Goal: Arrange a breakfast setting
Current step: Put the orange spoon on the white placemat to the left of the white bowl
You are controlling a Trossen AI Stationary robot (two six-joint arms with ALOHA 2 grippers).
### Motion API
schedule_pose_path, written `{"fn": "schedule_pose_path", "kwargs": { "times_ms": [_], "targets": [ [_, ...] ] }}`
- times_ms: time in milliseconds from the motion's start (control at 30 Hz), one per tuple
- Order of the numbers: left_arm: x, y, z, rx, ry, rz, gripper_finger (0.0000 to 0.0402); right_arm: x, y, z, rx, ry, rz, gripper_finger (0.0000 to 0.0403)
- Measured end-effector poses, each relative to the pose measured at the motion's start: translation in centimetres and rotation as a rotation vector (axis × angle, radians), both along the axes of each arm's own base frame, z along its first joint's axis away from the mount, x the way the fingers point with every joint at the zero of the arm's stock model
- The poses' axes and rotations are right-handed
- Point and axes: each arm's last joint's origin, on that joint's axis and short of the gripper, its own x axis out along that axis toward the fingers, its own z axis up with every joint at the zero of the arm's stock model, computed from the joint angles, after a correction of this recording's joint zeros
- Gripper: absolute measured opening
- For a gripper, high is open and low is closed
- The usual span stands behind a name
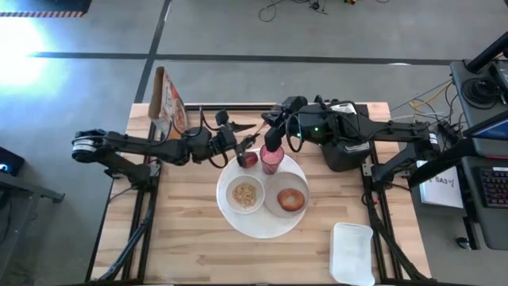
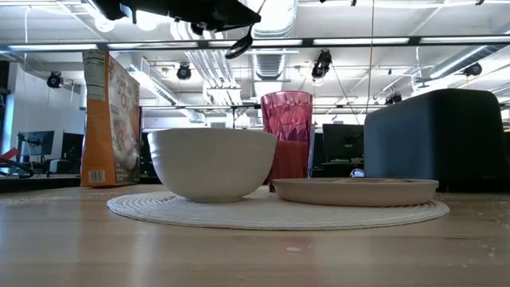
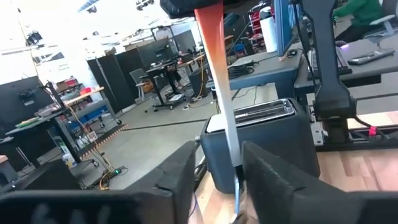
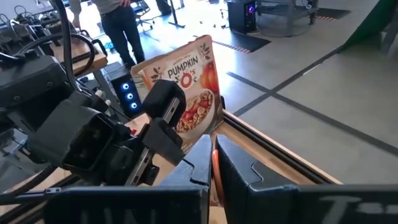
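The big white placemat [image 1: 262, 224] carries the small white bowl [image 1: 245, 194] of cereal, the small pale plate [image 1: 279, 208] with the bread ring [image 1: 291, 199], the pink cup [image 1: 271, 161] and the dark-red fruit [image 1: 249, 159]. My right gripper [image 1: 271, 135] is above the cup, shut on the metal spoon [image 3: 225, 112]. My left gripper [image 1: 236, 148] is partly open high above the table. Its fingers stand on either side of the spoon's lower part [image 3: 236, 180]. The bowl [image 2: 211, 163], cup [image 2: 287, 131] and small plate [image 2: 355, 191] also show in the low view. My right gripper [image 4: 214, 155] pinches the spoon between its two fingers, where it shows as a thin strip [image 4: 214, 165]. In the left wrist view it grips the spoon's upper end [image 3: 205, 18]. The spoon hangs slanting down from it, clear of the table. My left gripper [image 3: 217, 165] has the spoon close to one finger [image 3: 264, 174]; I cannot tell whether they touch.
A dark toaster [image 1: 345, 141] stands behind the placemat at the right, under my right arm. A cereal box [image 1: 168, 105] stands at the far left corner. A white rectangular tray [image 1: 352, 253] lies at the near right.
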Motion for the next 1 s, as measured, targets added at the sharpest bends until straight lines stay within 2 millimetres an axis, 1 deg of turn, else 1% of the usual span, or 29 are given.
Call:
{"fn": "schedule_pose_path", "kwargs": {
  "times_ms": [167, 367, 767, 867, 1000],
  "targets": [
    [-0.10, 0.03, 0.16, -0.003, -0.008, 0.002, 0.0063, 0.01, -0.01, -0.02, -0.007, 0.005, 0.003, 0.0008],
    [0.02, 0.08, -0.02, -0.008, 0.016, 0.009, 0.0008, 0.00, 0.00, -0.08, -0.012, 0.012, 0.007, 0.0008],
    [-0.22, 0.03, 0.00, -0.031, 0.032, -0.001, 0.0002, 0.04, 0.49, -0.16, -0.030, 0.030, 0.038, 0.0011],
    [-0.38, 0.02, 0.10, -0.034, 0.042, -0.001, 0.0001, 0.01, 0.53, -0.32, -0.028, 0.047, 0.043, 0.0024],
    [-0.72, 0.01, 0.44, -0.037, 0.036, 0.000, 0.0000, -0.11, 0.53, -0.46, -0.028, 0.067, 0.044, 0.0059]
  ]
}}
